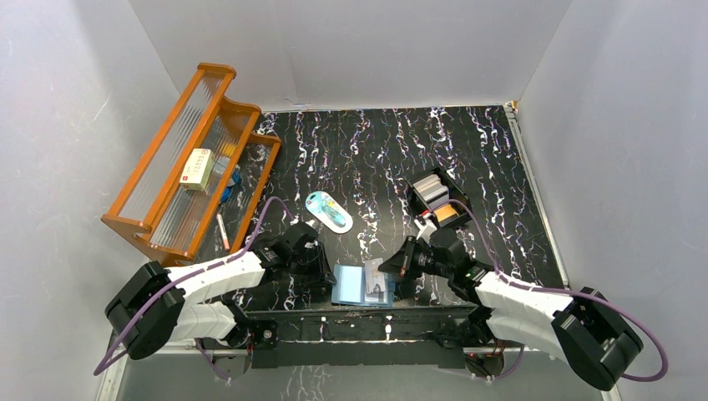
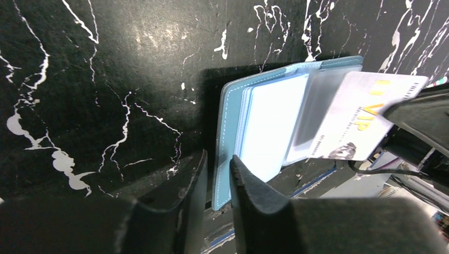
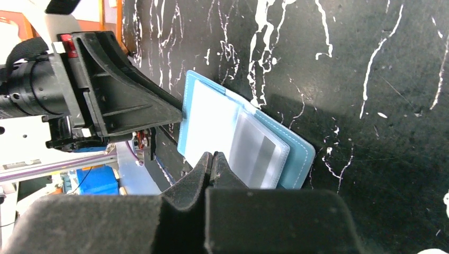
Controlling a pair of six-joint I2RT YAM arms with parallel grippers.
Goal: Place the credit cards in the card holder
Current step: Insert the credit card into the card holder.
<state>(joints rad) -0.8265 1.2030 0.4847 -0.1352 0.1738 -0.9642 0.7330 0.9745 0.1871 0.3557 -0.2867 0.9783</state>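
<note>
The card holder (image 1: 351,286) lies open near the table's front edge, light blue inside with clear pockets. My left gripper (image 2: 217,170) is closing on its left cover edge (image 2: 225,132); it also shows in the top view (image 1: 321,272). My right gripper (image 3: 213,159) is shut on a pale grey credit card (image 2: 365,114) with gold "VIP" lettering. The card's far end is above a clear pocket (image 3: 254,151) on the wallet's right half. More credit cards, grey (image 1: 430,185) and orange (image 1: 447,214), stand in a black open-topped box (image 1: 458,197).
A light-blue oval item (image 1: 328,210) lies mid-table behind the wallet. An orange slatted rack (image 1: 188,163) with a cream box (image 1: 198,168) stands at the left. The table's front rail (image 1: 359,317) runs just below the wallet. Grey walls enclose the table.
</note>
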